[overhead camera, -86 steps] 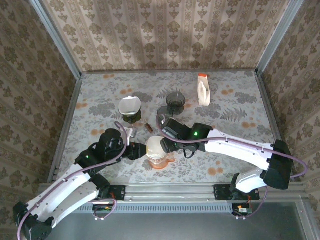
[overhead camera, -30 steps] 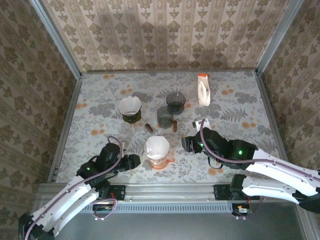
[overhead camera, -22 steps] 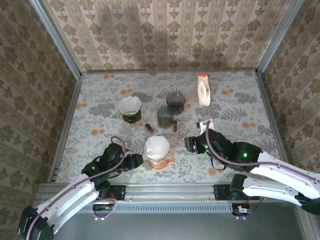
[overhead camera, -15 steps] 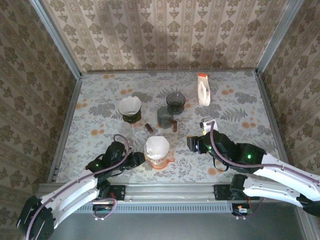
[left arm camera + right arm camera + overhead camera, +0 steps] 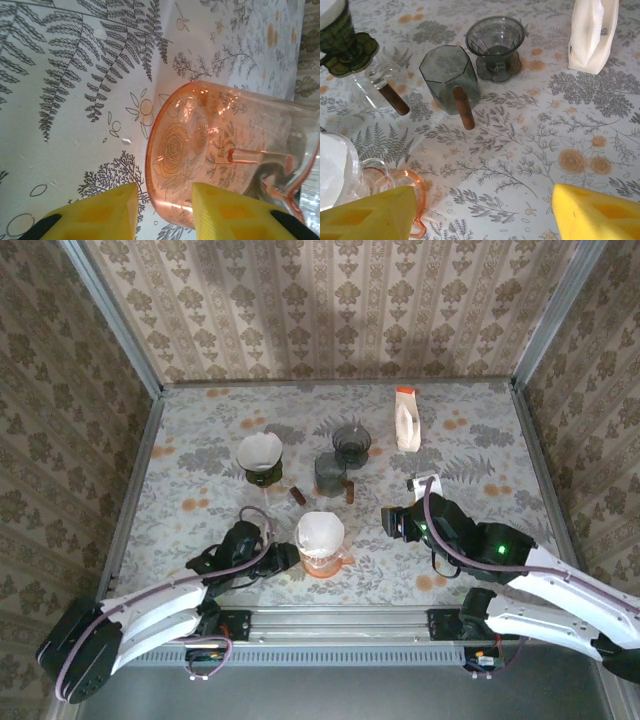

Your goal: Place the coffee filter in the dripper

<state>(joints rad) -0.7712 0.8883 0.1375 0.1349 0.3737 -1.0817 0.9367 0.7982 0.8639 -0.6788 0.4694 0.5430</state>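
Coffee filter [image 5: 320, 529] seated in the clear dripper on top of the pink glass mug, mouth up, white paper flaring above the rim, at the near middle of the bench [image 5: 200, 440]. Left gripper [image 5: 284, 558] low at the mug's left side, right against its foot. In the left wrist view, jaws part open, with the 2 yellow pads [image 5: 100, 212] at the foot's rim. Judged therefore to be pushing against the mug's side, most likely to slide the mug and dripper to the right. Hard to say whether firm push or light contact. Right gripper [image 5: 394, 523] just to the right of the dripper and apart from it, jaws wide open and holding nothing, presumably standing off so as not to brush the paper. Farther back and well apart: a green dripper [image 5: 262, 477] with its own filter, a grey mug [image 5: 330, 473] with a brown handle, a grey glass dripper [image 5: 351, 445] and a white pouch [image 5: 406, 420], none of them in the way. Looks close to complete. Remaining, by judgement: to confirm an even seat for the paper, then to go on pushing the mug gently to the right, since a jerk there could tilt the dripper and unseat the light cone.
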